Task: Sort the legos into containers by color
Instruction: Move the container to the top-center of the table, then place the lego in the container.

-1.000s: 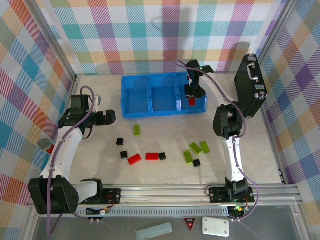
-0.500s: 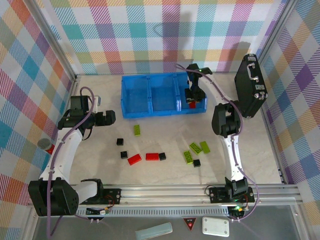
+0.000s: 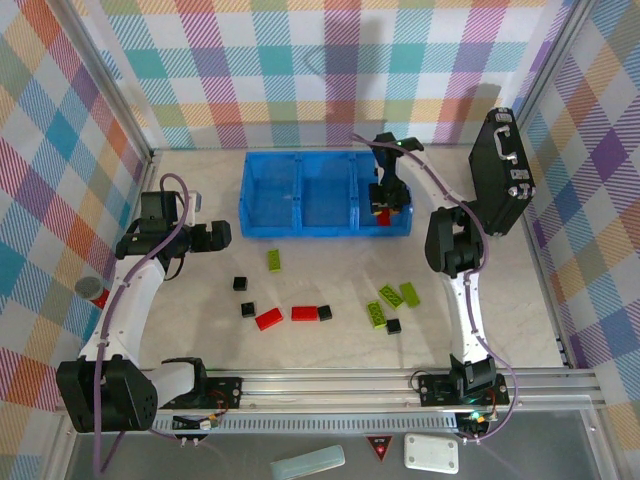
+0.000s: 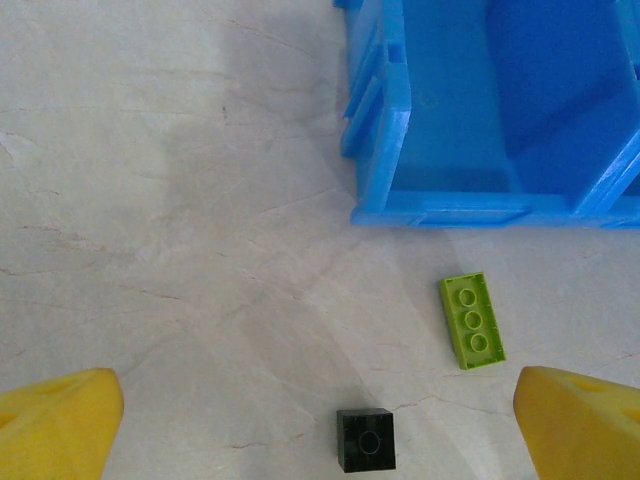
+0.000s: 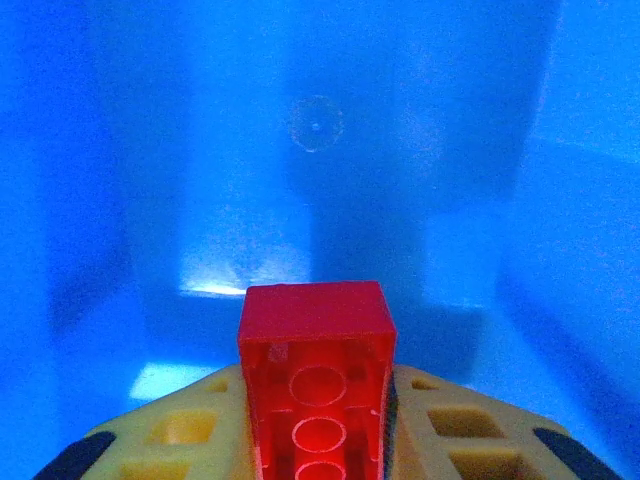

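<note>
The blue tray (image 3: 300, 228) holds three containers in a row. My right gripper (image 3: 385, 203) is down inside the right-hand one, shut on a red lego (image 3: 383, 211). In the right wrist view that red lego (image 5: 315, 350) sits between the yellow fingers (image 5: 180, 430), just above the blue container floor (image 5: 320, 130). My left gripper (image 3: 216, 236) hovers open left of the tray. Its view shows a lime-green lego (image 4: 472, 320) and a black lego (image 4: 366, 440) on the table below the tray's corner (image 4: 400, 130). Red (image 3: 268, 319), green (image 3: 376, 314) and black (image 3: 394, 326) legos lie scattered.
A black briefcase (image 3: 505, 170) leans against the right wall. A grey-capped red cylinder (image 3: 92, 290) stands at the left edge. Checked walls close in the back and sides. The metal rail (image 3: 350, 380) carrying the arm bases runs along the near edge.
My right gripper has sunk lower into the right-hand container with the red lego still held. The left arm has stayed where it was.
</note>
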Controlling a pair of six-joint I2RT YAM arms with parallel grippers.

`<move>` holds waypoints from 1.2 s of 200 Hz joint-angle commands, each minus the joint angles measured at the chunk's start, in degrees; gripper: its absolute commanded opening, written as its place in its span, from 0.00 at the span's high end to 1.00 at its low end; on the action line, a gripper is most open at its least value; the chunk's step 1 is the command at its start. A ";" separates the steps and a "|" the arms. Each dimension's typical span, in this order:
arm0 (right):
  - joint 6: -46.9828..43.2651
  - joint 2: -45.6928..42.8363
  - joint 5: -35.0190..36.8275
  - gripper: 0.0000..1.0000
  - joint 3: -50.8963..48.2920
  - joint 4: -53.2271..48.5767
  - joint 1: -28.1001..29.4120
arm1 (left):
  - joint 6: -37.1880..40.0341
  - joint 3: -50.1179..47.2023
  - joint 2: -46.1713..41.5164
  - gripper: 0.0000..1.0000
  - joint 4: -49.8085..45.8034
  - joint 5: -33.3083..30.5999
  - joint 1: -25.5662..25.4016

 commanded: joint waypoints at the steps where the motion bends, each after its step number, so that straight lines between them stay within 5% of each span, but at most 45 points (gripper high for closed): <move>1: 2.39 -1.16 -4.13 0.67 0.18 1.82 0.42 | 0.63 -0.37 0.07 0.00 -0.23 0.78 0.83; 95: 5.85 2.32 -14.76 0.65 -0.26 11.72 -0.22 | 0.72 -0.52 -0.06 0.00 -0.38 0.41 0.83; 240: 7.35 2.65 -20.91 0.56 -7.09 17.27 -2.31 | 0.89 -0.37 0.25 0.00 -0.71 0.27 0.78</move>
